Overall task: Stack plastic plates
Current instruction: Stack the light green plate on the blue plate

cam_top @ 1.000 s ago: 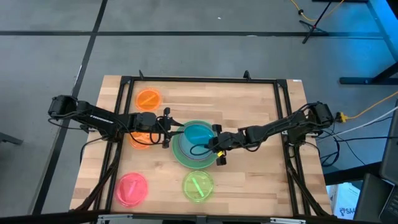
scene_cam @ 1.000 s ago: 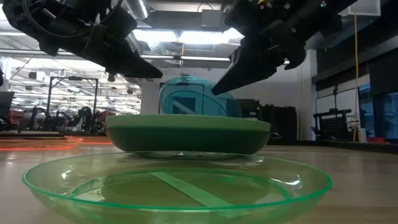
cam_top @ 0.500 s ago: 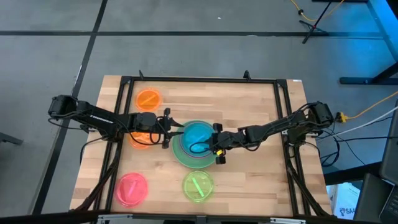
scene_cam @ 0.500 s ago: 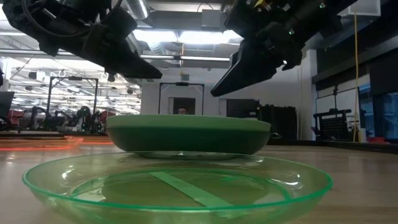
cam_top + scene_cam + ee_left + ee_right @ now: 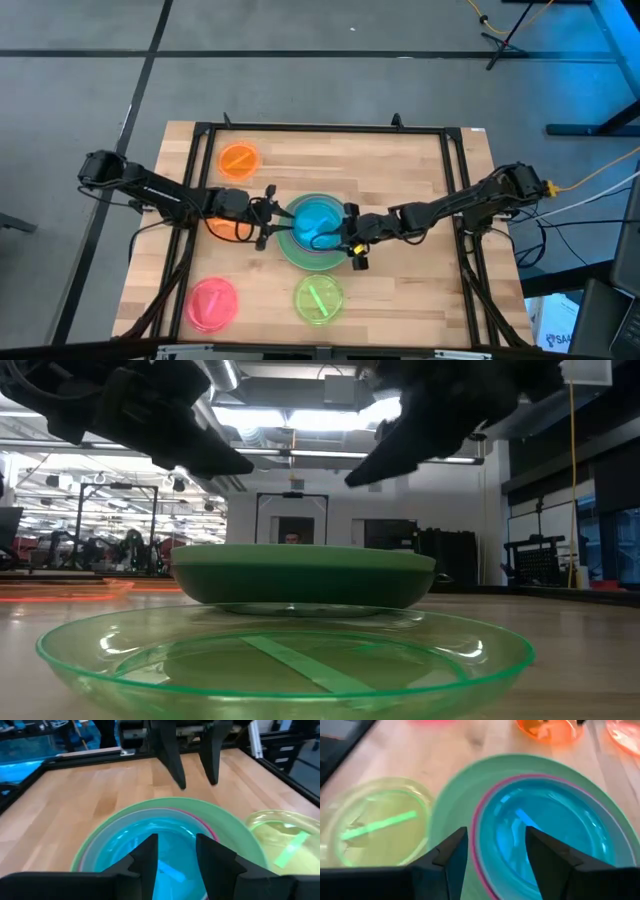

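Observation:
The stack stands mid-table: a light green plate (image 5: 292,252) at the bottom, a magenta plate (image 5: 478,818) on it, and a teal plate (image 5: 318,220) lying flat on top. My left gripper (image 5: 270,222) hovers open over the stack's left rim, with the teal plate (image 5: 150,827) showing below its fingers. My right gripper (image 5: 349,243) hovers open over the stack's right rim, above the teal plate (image 5: 555,825). Neither gripper touches a plate. In the low view both grippers hang above the green plate (image 5: 300,575).
A lime plate (image 5: 318,298) lies near the front edge, just in front of the stack. A pink plate (image 5: 212,303) lies at the front left. One orange plate (image 5: 238,160) lies at the far left, and another (image 5: 224,227) lies under my left arm. A black frame (image 5: 320,128) rims the table.
The teal plate stood tilted above the stack in my right gripper. The gripper has let it go, and the plate now lies flat on the magenta one. My right gripper has risen a little above the stack, and my left one has drawn back slightly toward the table's left.

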